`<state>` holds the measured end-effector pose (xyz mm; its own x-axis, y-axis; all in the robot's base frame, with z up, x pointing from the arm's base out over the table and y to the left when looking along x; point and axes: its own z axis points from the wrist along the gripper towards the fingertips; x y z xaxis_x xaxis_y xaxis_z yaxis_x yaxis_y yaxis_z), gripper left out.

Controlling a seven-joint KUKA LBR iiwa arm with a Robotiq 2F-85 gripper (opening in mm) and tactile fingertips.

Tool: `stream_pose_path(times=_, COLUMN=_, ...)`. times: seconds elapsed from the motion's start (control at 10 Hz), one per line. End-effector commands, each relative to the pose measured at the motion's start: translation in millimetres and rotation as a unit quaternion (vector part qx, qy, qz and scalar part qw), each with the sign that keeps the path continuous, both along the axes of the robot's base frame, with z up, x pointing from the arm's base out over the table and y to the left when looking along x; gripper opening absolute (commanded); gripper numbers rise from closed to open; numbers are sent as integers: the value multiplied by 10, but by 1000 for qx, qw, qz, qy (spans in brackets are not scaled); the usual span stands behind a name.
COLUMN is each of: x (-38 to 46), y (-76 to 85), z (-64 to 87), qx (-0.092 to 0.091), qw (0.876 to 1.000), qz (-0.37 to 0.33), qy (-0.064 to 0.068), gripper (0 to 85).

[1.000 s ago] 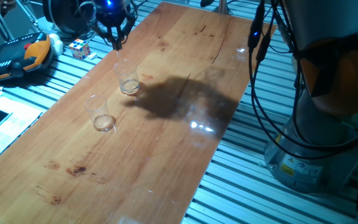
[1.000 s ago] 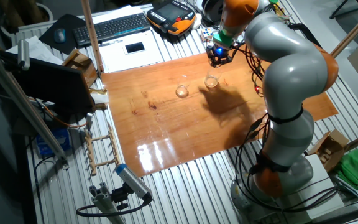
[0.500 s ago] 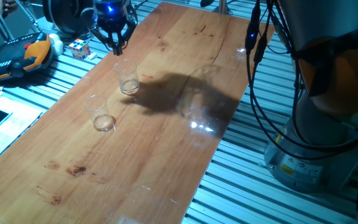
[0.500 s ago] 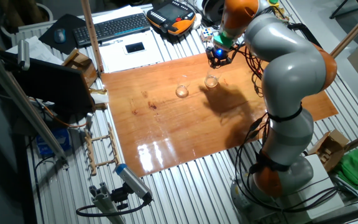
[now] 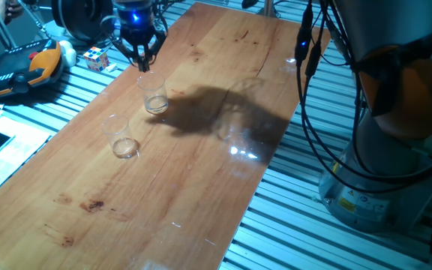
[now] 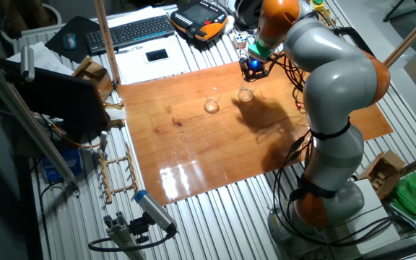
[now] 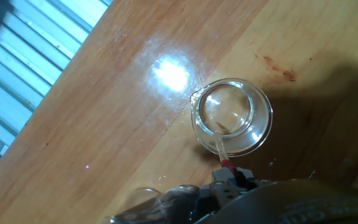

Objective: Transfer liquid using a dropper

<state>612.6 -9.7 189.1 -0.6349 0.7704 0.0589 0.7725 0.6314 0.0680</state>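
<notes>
Jaws: closed on the dropper (image 7: 220, 149) by the gripper (image 5: 142, 61).
Dropper axis: pointed down into the far glass (image 7: 232, 116).
Near glass (image 5: 121, 135): left, apart.

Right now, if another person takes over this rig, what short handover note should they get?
Gripper: shut on the slender clear dropper with the red-pink end, held above the table.
Things: the dropper's tip points down into the clear glass tumbler nearer the gripper; whether it touches the thin liquid inside cannot be told. A second clear glass tumbler stands apart on the wooden table.
Done: dropper is gripped and lined up over the first tumbler.
Left: probably the transfer to the other tumbler; how much liquid has moved cannot be told.
</notes>
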Motion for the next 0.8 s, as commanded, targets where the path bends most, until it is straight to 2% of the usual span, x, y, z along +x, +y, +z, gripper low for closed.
stream_pose_path(times=0.0, x=4, y=-7, z=-45, qx=-1, qw=1000, qz=-3, qy=-1, gripper=10)
stream_pose_path(times=0.7, x=10, y=-21, z=-278, qx=12, qw=1000, qz=-6, qy=-2, gripper=10)
